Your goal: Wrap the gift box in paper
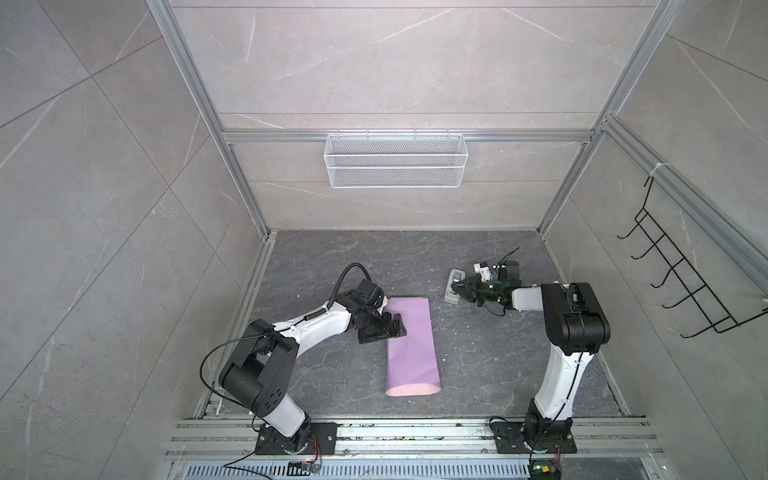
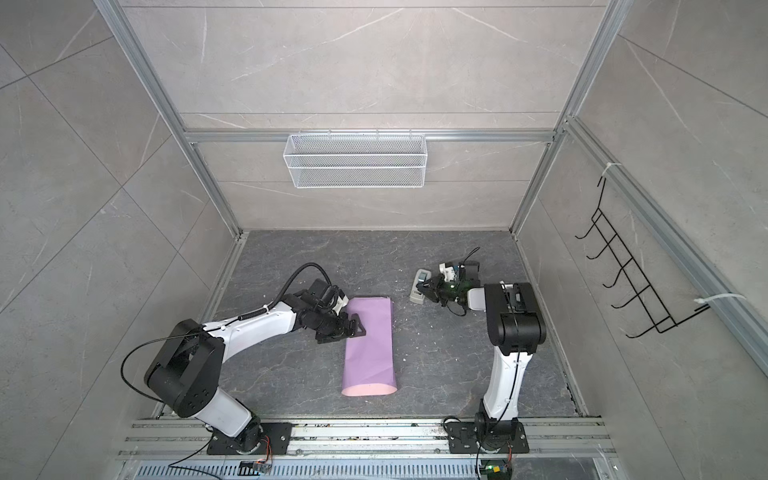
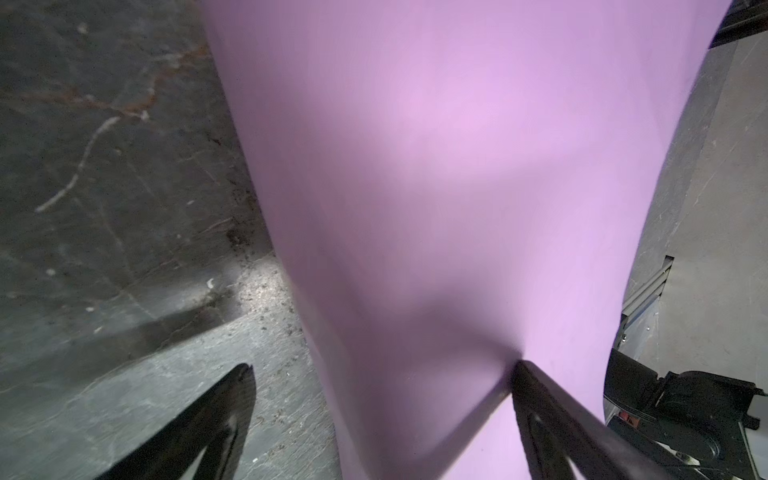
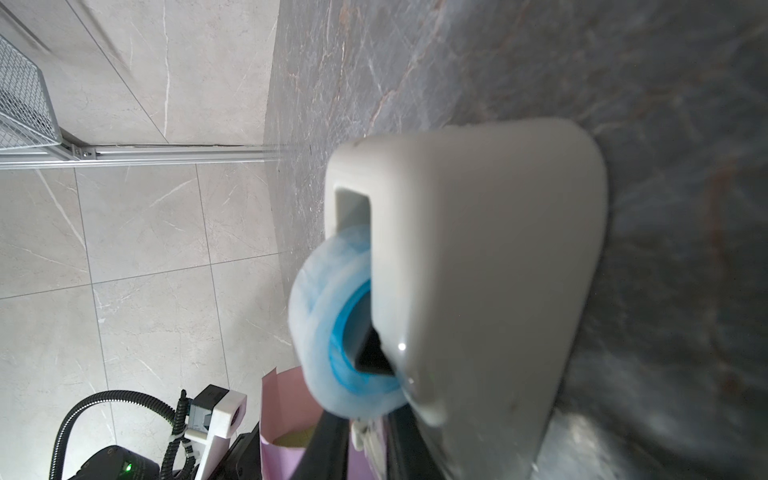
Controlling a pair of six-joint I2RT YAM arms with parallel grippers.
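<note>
Left wrist view shows the left hand (image 3: 382, 368) spread wide, one fingertip touching the lilac paper (image 3: 436, 166), which lies folded over on the worktop (image 3: 124, 208). In the right wrist view an olive patch of the gift box (image 4: 291, 438) shows inside the paper's open end. The right hand (image 1: 458, 287) is at a tape dispenser (image 4: 478, 249); I cannot tell its grip.

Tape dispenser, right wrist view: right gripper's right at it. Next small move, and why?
Probably pull a short strip from the tape roll toward the paper. The right gripper sits narrow at the tape dispenser mouth, though a grip on tape can't be confirmed. The left gripper, open, presses the paper, folded into a tube; no tape shows on it.
</note>
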